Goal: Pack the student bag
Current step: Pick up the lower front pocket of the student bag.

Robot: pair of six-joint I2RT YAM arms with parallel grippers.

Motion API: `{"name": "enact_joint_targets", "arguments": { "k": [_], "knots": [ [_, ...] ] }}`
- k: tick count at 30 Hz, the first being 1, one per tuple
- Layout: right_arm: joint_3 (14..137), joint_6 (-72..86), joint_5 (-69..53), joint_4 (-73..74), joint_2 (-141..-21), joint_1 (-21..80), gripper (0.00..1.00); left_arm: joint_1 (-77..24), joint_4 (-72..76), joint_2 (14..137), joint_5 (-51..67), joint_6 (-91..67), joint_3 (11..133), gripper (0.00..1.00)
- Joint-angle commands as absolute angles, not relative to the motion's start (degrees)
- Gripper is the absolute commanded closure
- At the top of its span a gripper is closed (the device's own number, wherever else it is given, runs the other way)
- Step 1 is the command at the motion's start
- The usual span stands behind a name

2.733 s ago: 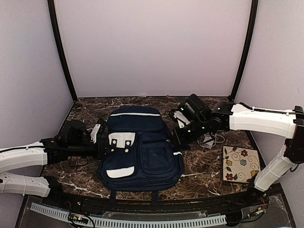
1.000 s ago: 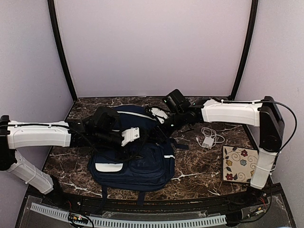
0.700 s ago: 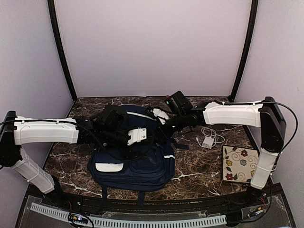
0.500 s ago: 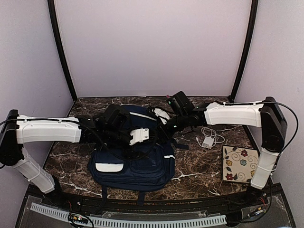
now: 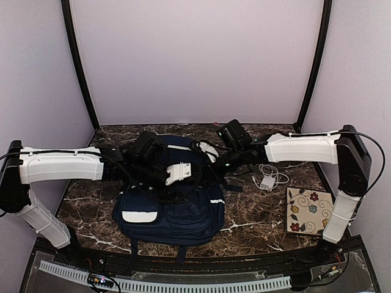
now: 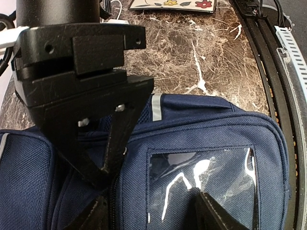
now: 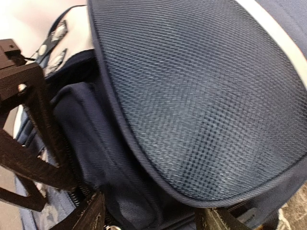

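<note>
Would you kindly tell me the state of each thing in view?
student bag, lying flat, front pockets up.
left gripper, jaws open over the bag.
right gripper, jaws apart around bag fabric; grip unclear.
white charger, cable loosely coiled, on the table.
floral pad, lying flat.

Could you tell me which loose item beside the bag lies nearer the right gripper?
The white charger with cable, lying closer to the right gripper; the floral card lies farther off.
</note>
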State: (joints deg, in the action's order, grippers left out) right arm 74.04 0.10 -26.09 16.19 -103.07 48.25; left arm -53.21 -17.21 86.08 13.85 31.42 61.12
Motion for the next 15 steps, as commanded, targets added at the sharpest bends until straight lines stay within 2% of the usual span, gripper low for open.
{"name": "enact_joint_targets", "arguments": {
  "k": [1,2,5,8,15],
  "knots": [
    [72.8,-0.1,-34.2,15.5,-103.2,49.1,0.36,-52.5,-32.5,88.2,8.3,30.6,58.5,0.37],
    [72.5,0.5,-34.1,14.6,-103.3,49.1,0.36,-52.5,-32.6,88.1,8.3,30.9,58.1,0.44],
    [71.3,3.3,-33.3,11.3,-103.8,49.1,0.36,-52.5,-32.0,86.6,9.8,31.5,57.3,0.81],
    [71.1,6.5,-33.4,7.4,-104.6,49.1,0.36,-52.5,-28.9,82.5,15.4,32.7,56.3,1.0],
    [79.8,6.4,-30.4,11.2,-111.9,49.2,0.36,-52.5,-29.2,78.2,20.6,37.1,57.7,1.0]
  ]
}}
